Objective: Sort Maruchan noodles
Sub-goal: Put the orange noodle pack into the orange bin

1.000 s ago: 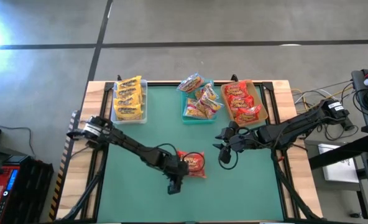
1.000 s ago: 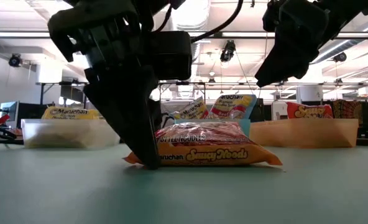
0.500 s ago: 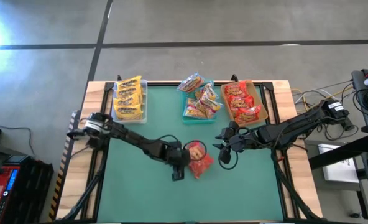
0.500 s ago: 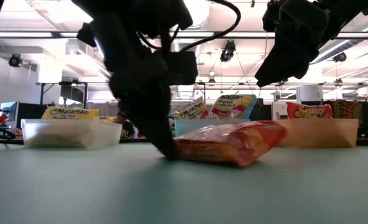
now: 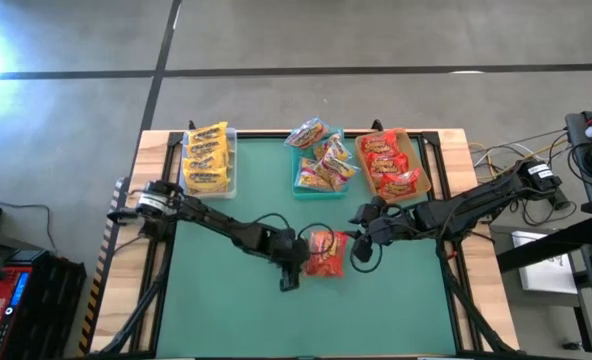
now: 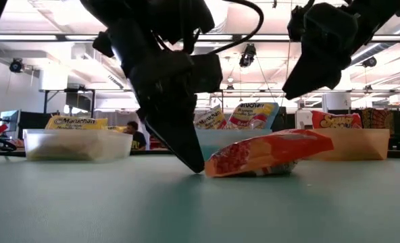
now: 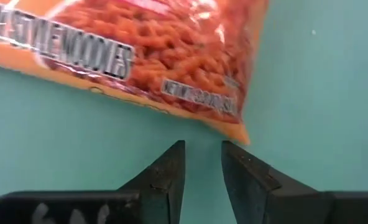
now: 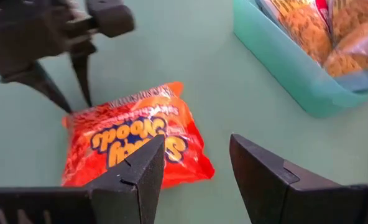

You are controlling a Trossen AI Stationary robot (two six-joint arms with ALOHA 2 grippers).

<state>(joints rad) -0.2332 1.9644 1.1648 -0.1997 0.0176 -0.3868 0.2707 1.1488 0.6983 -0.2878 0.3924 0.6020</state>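
Observation:
One red Maruchan noodle packet [image 5: 325, 252] lies flat on the green table between my two grippers, its long side running near to far. My left gripper [image 7: 201, 145] is down at the table by the packet's near left corner, its fingers a narrow gap apart with nothing between them. My right gripper [image 8: 196, 139] hovers open above the table, just right of the packet [image 8: 131, 143]. The other Maruchan noodles lie in three bins along the far edge. My left gripper slants down from the table's left, its fingertips [image 6: 196, 166] right beside the packet's corner [image 7: 241, 135]. Whether they touch it I cannot tell.
Along the far edge stand a clear bin [image 5: 208, 160] of yellow packets, a teal bin [image 5: 298, 183] of multicoloured packets and a tan bin [image 5: 423, 172] of red packets. Open green table lies near the front edge. A person shows far off in the room [image 6: 130, 130].
My left gripper has swept toward the table's right and far side, pushing the red packet. The packet has turned about a quarter turn, from lying left to right to lying near to far, and has slid toward my right gripper.

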